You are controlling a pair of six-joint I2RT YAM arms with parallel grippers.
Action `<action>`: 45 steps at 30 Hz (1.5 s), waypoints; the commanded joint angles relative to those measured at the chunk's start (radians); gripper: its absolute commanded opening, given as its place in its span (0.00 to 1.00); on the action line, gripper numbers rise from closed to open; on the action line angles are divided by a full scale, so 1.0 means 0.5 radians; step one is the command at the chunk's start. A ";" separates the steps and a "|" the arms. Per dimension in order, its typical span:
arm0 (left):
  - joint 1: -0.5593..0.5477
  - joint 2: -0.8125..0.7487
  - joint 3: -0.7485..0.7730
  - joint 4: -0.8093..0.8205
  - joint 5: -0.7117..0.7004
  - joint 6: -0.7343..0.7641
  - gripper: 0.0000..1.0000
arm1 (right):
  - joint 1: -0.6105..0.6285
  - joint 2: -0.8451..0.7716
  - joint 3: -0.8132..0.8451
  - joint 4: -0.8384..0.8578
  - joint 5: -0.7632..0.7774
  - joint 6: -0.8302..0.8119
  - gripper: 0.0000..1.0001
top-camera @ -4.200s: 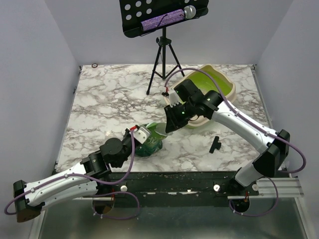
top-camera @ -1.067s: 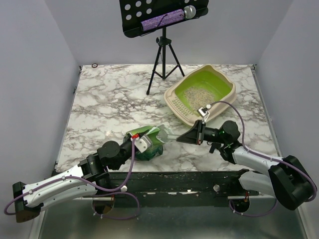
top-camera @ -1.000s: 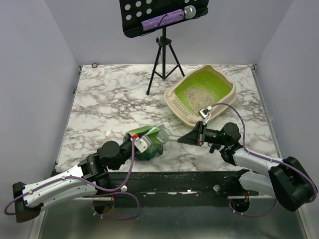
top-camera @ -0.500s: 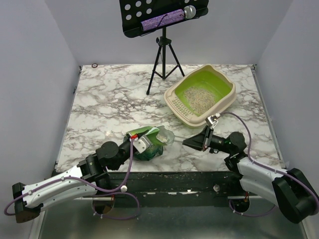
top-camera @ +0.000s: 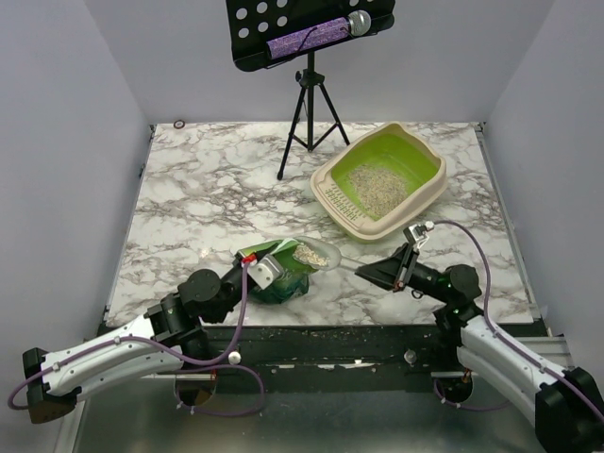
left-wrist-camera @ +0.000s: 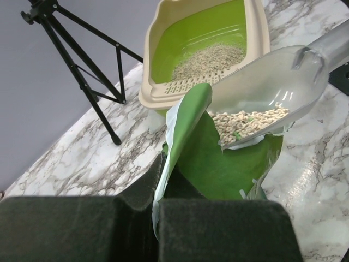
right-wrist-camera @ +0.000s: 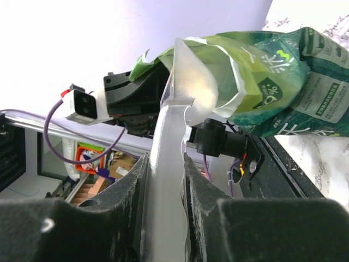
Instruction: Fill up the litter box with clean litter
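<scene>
Left gripper (left-wrist-camera: 155,210) pinches the green bag's (top-camera: 279,274) rim. Right gripper (right-wrist-camera: 163,180) clamps the handle of a translucent scoop (left-wrist-camera: 270,90) holding clean litter (left-wrist-camera: 248,121) at the bag mouth. Beyond, the litter box (top-camera: 429,193) stands at far right, partly filled.

Marble table (top-camera: 208,203) with litter box (top-camera: 342,201), green bag (top-camera: 283,278), tripod (top-camera: 307,106)

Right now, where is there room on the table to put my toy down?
Bare marble lies left of the tripod, behind the green bag. The near middle is crowded: bag, scoop and both arms. The litter box fills the far right.
</scene>
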 commanded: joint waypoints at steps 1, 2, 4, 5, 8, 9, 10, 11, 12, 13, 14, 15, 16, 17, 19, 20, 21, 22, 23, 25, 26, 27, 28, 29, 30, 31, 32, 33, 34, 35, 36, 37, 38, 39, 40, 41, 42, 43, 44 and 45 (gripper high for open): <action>-0.006 -0.063 -0.028 0.195 -0.180 0.026 0.00 | -0.003 -0.216 -0.046 -0.190 0.112 0.034 0.01; -0.006 -0.081 -0.037 0.213 -0.229 0.035 0.00 | -0.003 -0.271 -0.043 -0.254 0.128 0.025 0.01; -0.006 -0.118 -0.052 0.259 -0.309 0.060 0.00 | -0.003 -0.360 -0.037 -0.386 0.174 0.009 0.01; -0.006 -0.142 -0.059 0.280 -0.340 0.063 0.00 | -0.003 -0.415 -0.028 -0.469 0.198 0.003 0.01; -0.006 -0.161 -0.068 0.311 -0.417 0.082 0.00 | -0.003 -0.550 0.012 -0.659 0.293 -0.003 0.01; -0.006 -0.161 -0.068 0.317 -0.444 0.085 0.00 | -0.003 -0.584 0.034 -0.718 0.318 -0.006 0.01; -0.006 -0.161 -0.065 0.320 -0.463 0.082 0.00 | -0.003 -0.618 0.055 -0.776 0.348 -0.018 0.01; -0.006 -0.161 -0.065 0.320 -0.475 0.085 0.00 | -0.003 -0.633 0.086 -0.840 0.385 -0.022 0.00; -0.006 -0.161 -0.065 0.324 -0.478 0.085 0.00 | -0.003 -0.651 0.110 -0.893 0.422 -0.019 0.00; -0.006 -0.164 -0.065 0.321 -0.478 0.082 0.00 | -0.003 -0.661 0.141 -0.936 0.471 -0.012 0.01; -0.006 -0.161 -0.059 0.320 -0.472 0.079 0.00 | -0.003 -0.664 0.169 -0.957 0.511 -0.018 0.01; -0.006 -0.161 -0.056 0.317 -0.469 0.079 0.00 | -0.003 -0.649 0.196 -0.961 0.548 -0.031 0.01; -0.006 -0.161 -0.056 0.311 -0.469 0.076 0.00 | -0.003 -0.627 0.236 -0.961 0.582 -0.040 0.01; -0.006 -0.164 -0.053 0.308 -0.466 0.072 0.00 | -0.003 -0.594 0.270 -0.961 0.609 -0.055 0.01; -0.006 -0.164 -0.049 0.302 -0.460 0.066 0.00 | -0.003 -0.496 0.356 -0.961 0.698 -0.083 0.01; -0.006 -0.164 -0.046 0.296 -0.457 0.066 0.00 | -0.003 -0.441 0.389 -0.930 0.732 -0.113 0.01; -0.006 -0.167 -0.046 0.293 -0.457 0.063 0.00 | -0.003 -0.391 0.435 -0.900 0.781 -0.171 0.01; -0.006 -0.167 -0.043 0.290 -0.457 0.060 0.00 | -0.003 -0.333 0.491 -0.933 0.821 -0.220 0.01; -0.006 -0.167 -0.043 0.287 -0.457 0.063 0.00 | -0.003 -0.272 0.555 -0.945 0.876 -0.257 0.01; -0.006 -0.173 -0.040 0.281 -0.457 0.060 0.00 | -0.003 -0.171 0.684 -0.994 0.977 -0.453 0.00; -0.006 -0.176 -0.040 0.284 -0.457 0.060 0.00 | -0.003 -0.131 0.754 -1.076 1.054 -0.481 0.01; -0.006 -0.182 -0.040 0.281 -0.460 0.060 0.00 | -0.003 -0.088 0.791 -1.086 1.106 -0.527 0.01; -0.006 -0.185 -0.040 0.281 -0.460 0.060 0.00 | -0.003 -0.042 0.825 -1.074 1.179 -0.625 0.01; -0.006 -0.186 -0.040 0.278 -0.457 0.060 0.00 | -0.003 -0.005 0.853 -1.086 1.250 -0.653 0.01; -0.006 -0.189 -0.043 0.278 -0.451 0.060 0.00 | -0.003 0.041 0.877 -1.083 1.293 -0.690 0.00; -0.006 -0.189 -0.037 0.278 -0.444 0.057 0.00 | -0.003 0.087 0.896 -1.059 1.339 -0.766 0.01; -0.006 -0.186 -0.034 0.278 -0.444 0.054 0.00 | -0.003 0.133 0.920 -1.074 1.391 -0.804 0.01; -0.006 -0.182 -0.031 0.274 -0.444 0.051 0.00 | -0.003 0.185 0.945 -1.098 1.471 -0.825 0.00; -0.006 -0.182 -0.031 0.274 -0.435 0.051 0.00 | -0.003 0.225 0.957 -1.099 1.548 -0.853 0.00; -0.006 -0.179 -0.031 0.271 -0.438 0.051 0.00 | -0.003 0.277 0.963 -1.090 1.600 -0.902 0.00; -0.006 -0.179 -0.031 0.268 -0.438 0.048 0.00 | -0.003 0.320 0.985 -1.108 1.661 -0.954 0.01; -0.006 -0.179 -0.028 0.268 -0.438 0.051 0.00 | -0.003 0.369 1.015 -1.169 1.707 -0.991 0.01; -0.006 -0.176 -0.028 0.265 -0.441 0.051 0.00 | -0.003 0.416 1.058 -1.251 1.759 -1.043 0.00; -0.006 -0.176 -0.028 0.262 -0.441 0.051 0.00 | -0.003 0.449 1.083 -1.313 1.821 -1.074 0.00; -0.006 -0.179 -0.025 0.265 -0.447 0.051 0.00 | -0.003 0.477 1.111 -1.356 1.882 -1.101 0.00; -0.006 -0.179 -0.028 0.259 -0.444 0.051 0.00 | -0.003 0.496 1.123 -1.396 1.947 -1.147 0.01; -0.006 -0.179 -0.025 0.262 -0.447 0.054 0.00 | -0.003 0.517 1.160 -1.475 2.005 -1.199 0.01; -0.006 -0.173 -0.025 0.259 -0.447 0.054 0.00 | -0.003 0.542 1.196 -1.564 2.078 -1.236 0.00; -0.006 -0.176 -0.025 0.259 -0.444 0.054 0.00 | -0.003 0.560 1.233 -1.641 2.140 -1.279 0.00; -0.006 -0.173 -0.028 0.259 -0.447 0.054 0.00 | -0.003 0.581 1.261 -1.681 2.177 -1.337 0.00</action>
